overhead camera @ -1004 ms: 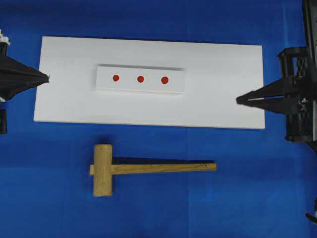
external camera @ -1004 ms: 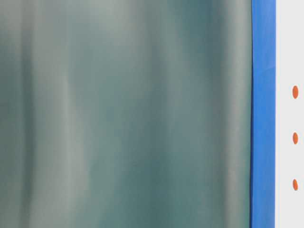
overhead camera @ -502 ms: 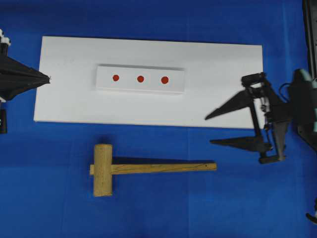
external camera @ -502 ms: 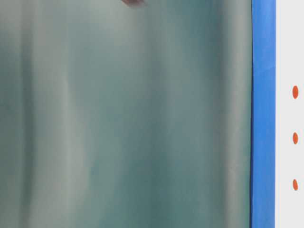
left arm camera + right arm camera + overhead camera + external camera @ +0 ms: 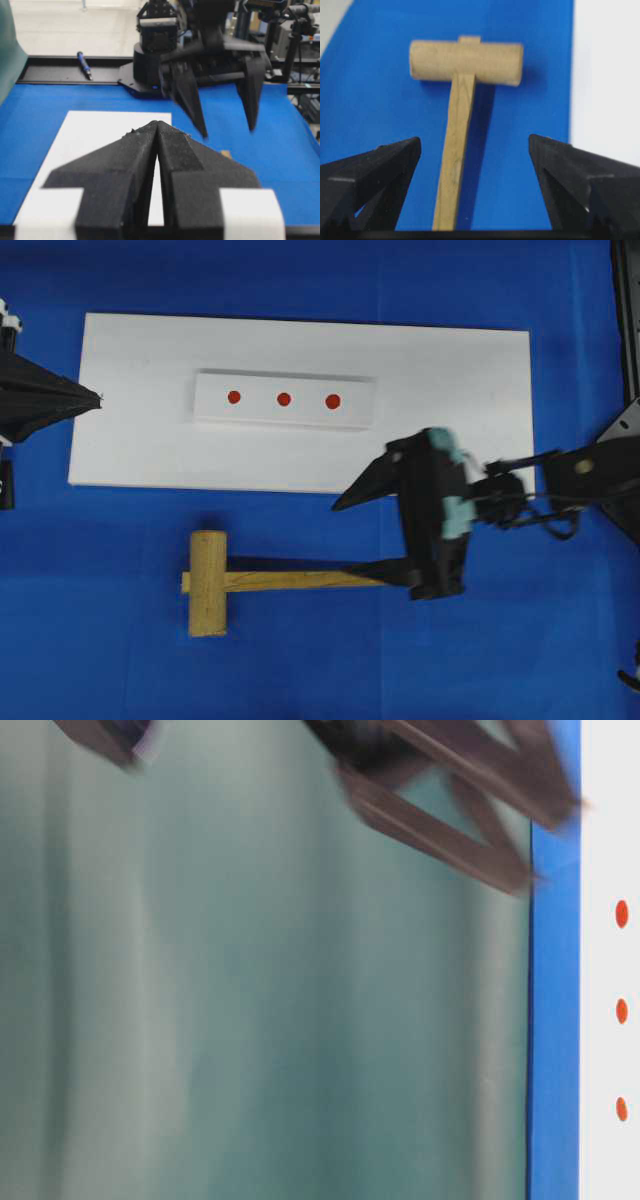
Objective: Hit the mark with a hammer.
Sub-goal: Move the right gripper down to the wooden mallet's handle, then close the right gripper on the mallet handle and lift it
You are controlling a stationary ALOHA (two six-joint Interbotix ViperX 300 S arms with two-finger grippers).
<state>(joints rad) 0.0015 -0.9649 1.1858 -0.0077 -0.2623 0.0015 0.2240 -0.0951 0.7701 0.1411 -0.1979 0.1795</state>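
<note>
Two end effectors | left (image 5: pixel 95 398) pressed together | right (image 5: pixel 345 537) spread, above hammer (image 5: pixel 250 581) handle

The right gripper (image 5: pixel 350 537) reaches in from the right edge over the hammer (image 5: pixel 222 581), its jaws spread wide in the air above the handle. The left gripper (image 5: pixel 97 397) sits pinched shut, well apart from the hammer.

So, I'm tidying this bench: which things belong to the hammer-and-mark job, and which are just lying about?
Job:
- hammer on the blue cloth
- three red marks on the small white block
- right gripper, open above the hammer's handle

Lying about:
- large white board
- pen on the black rail
- left gripper, shut
</note>
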